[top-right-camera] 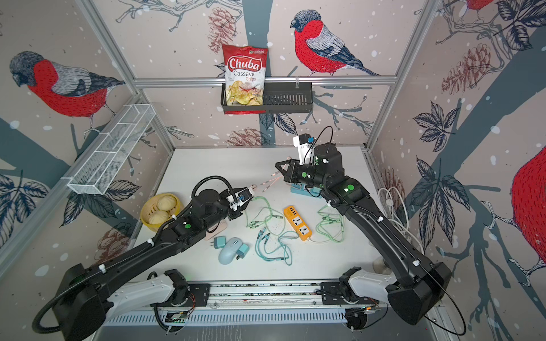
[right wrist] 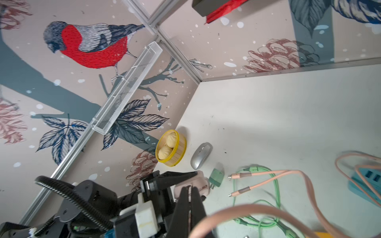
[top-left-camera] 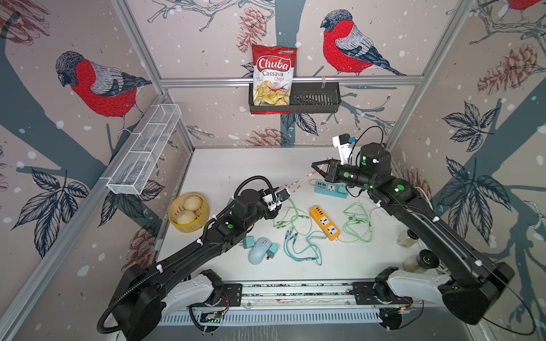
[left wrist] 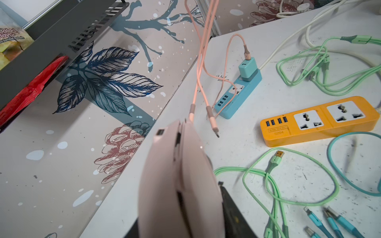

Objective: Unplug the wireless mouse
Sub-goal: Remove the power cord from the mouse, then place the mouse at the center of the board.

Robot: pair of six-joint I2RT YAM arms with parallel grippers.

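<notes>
Nearest the front rail, a pale blue mouse (top-left-camera: 260,249) lies on the white table (top-left-camera: 236,165) between teal chargers (top-left-camera: 248,242), with a teal cable (top-left-camera: 301,248) coiled just beside it. Farther in sit an orange power strip (top-left-camera: 325,223) and loose green cables (top-left-camera: 357,221).

Left of those, the left gripper (right wrist: 198,184) is clamped on the pink mouse (left wrist: 177,175), a finger on each side, the mouse's nose aimed toward the right gripper (top-left-camera: 315,165). The port (left wrist: 159,131) in that nose shows bare. Just beyond the nose hang the plug ends of the pink cable (left wrist: 199,61). One connector (left wrist: 213,123) dangles clear of the mouse. The tip of another (left wrist: 191,112) is hidden behind the mouse's edge.

A silver mouse (right wrist: 201,155) rests just beside a bamboo steamer (right wrist: 179,152) holding two buns, near the left wall.

Beyond, the pink cable rises from the table to the right gripper, which hangs above the blue power strip (top-left-camera: 331,189) with its jaws together. The cable loops across it, and the fingers pinch it. The cable's other end is plugged into a teal adapter (left wrist: 247,69) seated in the blue strip.

On the back wall, a bag of cassava chips (top-left-camera: 273,73) stands in a black basket (top-left-camera: 316,100).
</notes>
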